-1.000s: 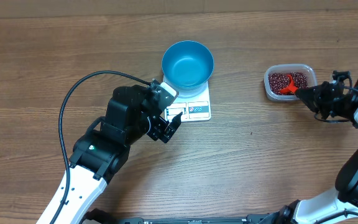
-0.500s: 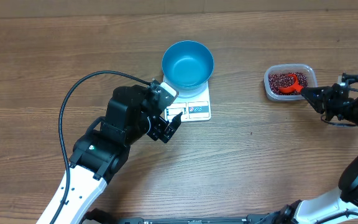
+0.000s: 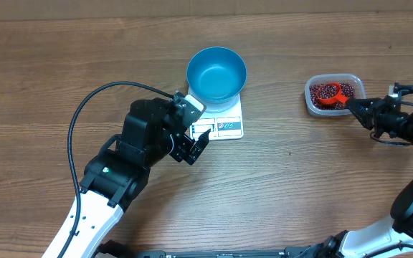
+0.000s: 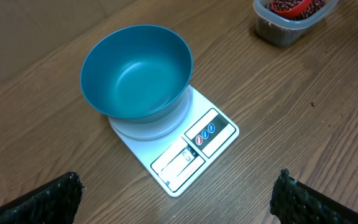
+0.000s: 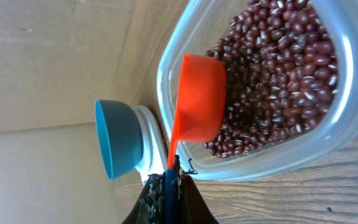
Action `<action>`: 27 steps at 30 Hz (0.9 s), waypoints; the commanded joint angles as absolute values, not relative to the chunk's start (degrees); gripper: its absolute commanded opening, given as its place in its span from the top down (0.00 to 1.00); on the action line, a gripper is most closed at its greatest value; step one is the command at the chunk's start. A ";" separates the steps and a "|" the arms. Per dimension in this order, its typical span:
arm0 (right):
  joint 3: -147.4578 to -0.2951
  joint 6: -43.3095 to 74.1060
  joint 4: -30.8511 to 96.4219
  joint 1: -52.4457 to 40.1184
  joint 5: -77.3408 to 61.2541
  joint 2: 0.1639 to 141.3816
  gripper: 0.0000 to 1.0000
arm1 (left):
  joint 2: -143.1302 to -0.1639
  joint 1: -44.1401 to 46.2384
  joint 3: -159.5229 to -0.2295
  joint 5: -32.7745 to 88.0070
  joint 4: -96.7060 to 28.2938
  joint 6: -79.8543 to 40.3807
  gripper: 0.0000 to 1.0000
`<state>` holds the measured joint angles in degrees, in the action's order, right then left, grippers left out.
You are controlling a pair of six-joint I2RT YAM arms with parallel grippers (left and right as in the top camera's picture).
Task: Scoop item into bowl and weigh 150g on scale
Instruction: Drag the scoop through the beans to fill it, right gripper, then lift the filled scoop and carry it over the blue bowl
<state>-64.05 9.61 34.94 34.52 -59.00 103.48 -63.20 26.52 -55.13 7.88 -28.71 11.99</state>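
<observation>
Bowl (image 3: 216, 73) sits on the far part of the scale (image 3: 224, 123), near mid-tabletop (image 3: 300, 186). The scale's display and label panel poke out on the near side, uncovered. From the left wrist we see the display window, but its digits are too small to read.

Left gripper (image 3: 192, 147) hovers just beside the scale's near-left corner. Its jaws are spread wide and it grips nothing. In the left wrist view its two dark fingers (image 4: 48, 199) sit at the bottom corners, with bowl and scale between and beyond them. We see no contact with either.

Beans (image 3: 325, 91) lie in a clear tub (image 3: 310, 100) well to the right of the scale, apart from it. The right wrist shows them as a loose red-brown heap filling most of the tub floor.

Scoop (image 3: 333, 100) has its red cup inside the tub, resting against the beans at the near side. Its handle runs out over the tub rim toward the right arm. From overhead we see that the cup carries beans; the right wrist shows only its outer wall.

Right gripper (image 3: 357, 109) has its jaws pressed together on the thin handle, pinching it just outside the tub. Beyond the tub, the right wrist also catches the bowl and the scale edge.

A black cable (image 3: 84, 107) loops over the tabletop left of the left arm.
</observation>
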 commanded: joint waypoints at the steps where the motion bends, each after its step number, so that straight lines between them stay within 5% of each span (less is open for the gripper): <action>1: -63.59 8.93 34.26 35.31 -63.22 103.74 0.96 | -62.59 26.26 -55.00 7.44 -28.71 11.14 0.00; 27: -63.59 7.22 34.28 37.67 -79.40 103.74 0.96 | -62.61 26.26 -55.00 7.44 -28.71 11.14 0.00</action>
<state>-64.05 8.21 34.54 37.43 -74.19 103.48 -63.20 26.52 -55.13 7.88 -28.71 11.99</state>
